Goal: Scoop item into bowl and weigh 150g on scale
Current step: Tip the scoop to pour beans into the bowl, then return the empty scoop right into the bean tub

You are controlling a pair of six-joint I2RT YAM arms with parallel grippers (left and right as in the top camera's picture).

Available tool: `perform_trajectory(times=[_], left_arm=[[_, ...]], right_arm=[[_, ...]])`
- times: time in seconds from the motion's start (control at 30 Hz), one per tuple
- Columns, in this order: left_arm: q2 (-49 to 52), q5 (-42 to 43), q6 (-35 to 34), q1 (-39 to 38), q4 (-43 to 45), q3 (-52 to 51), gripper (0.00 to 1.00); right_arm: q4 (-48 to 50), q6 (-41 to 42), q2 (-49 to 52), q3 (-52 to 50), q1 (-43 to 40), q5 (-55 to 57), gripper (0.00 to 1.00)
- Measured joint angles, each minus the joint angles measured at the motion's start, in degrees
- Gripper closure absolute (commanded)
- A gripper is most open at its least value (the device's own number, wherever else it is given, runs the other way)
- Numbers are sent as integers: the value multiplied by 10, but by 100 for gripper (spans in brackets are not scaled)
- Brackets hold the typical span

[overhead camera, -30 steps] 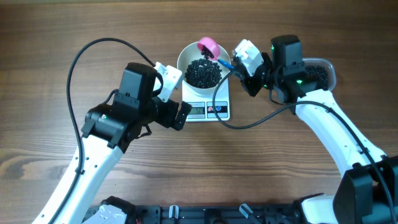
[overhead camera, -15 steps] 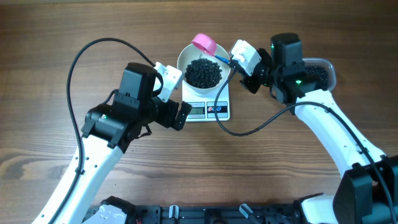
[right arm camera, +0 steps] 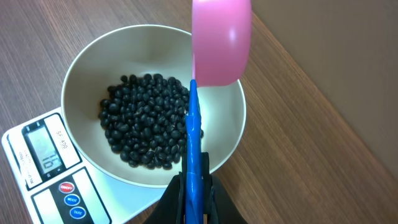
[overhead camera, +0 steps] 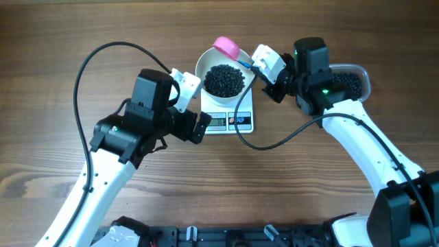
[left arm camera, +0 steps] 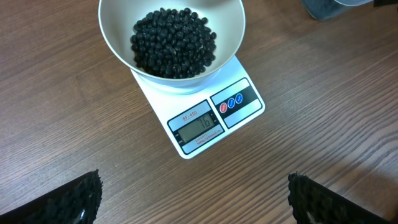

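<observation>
On the brown wooden table (overhead camera: 82, 27) stands the small white rectangular kitchen scale (overhead camera: 238, 121), its grey display and small buttons on the near edge. The round plain white bowl (overhead camera: 201, 71) sits on its platform, and the small round black beads (overhead camera: 224, 79) lie heaped in the bottom of that bowl, well below the rim.

The right gripper (right arm camera: 193, 190) is pressed together on the thin blue handle (right arm camera: 194, 137) of a small pink plastic scoop (overhead camera: 226, 47). The scoop's cup hangs over the bowl's far rim, and the handle slants across the bowl's right side. Whether any beads remain in the cup cannot be told.

The left gripper (left arm camera: 196, 208) is spread wide and pinches nothing – its two dark ribbed fingertips (left arm camera: 78, 199) stand well apart above bare wood, just off the scale's near left corner.

Behind the right arm lies a clear rounded plastic tub (overhead camera: 366, 81) holding more black beads, partly hidden by the wrist.
</observation>
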Motion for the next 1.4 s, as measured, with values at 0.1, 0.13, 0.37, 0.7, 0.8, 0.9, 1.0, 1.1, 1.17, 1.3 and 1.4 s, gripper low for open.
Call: perform_trajectory(times=[0.1,0.13,0.37,0.7,0.8,0.9,1.0,1.1,1.17,1.3,1.4], left_arm=[[0,0,0,0,0,0,0],[0,0,0,0,0,0,0],[0,0,0,0,0,0,0],[0,0,0,0,0,0,0],[0,0,0,0,0,1,0],[0,0,0,0,-1,1,0],[0,0,0,0,0,1,0],[0,0,0,0,0,1,0],[0,0,0,0,0,1,0],[0,0,0,0,0,1,0],[0,0,0,0,0,1,0]], right_arm=[[0,5,0,0,0,-16,96],[3,15,0,0,0,-31,96],[95,284,0,0,-2,-130,96],[38,481,-104,0,-107,-72,96],[-78,477,-207,2,-162,19,96],[-202,442,-260,4,-193,83,96],[-298,385,-276,4,-215,160,96],[-347,323,-270,3,-219,248,96],[-362,293,-263,3,-219,276,96],[-362,231,-200,3,-219,307,96],[-363,202,-156,3,-219,311,96]])
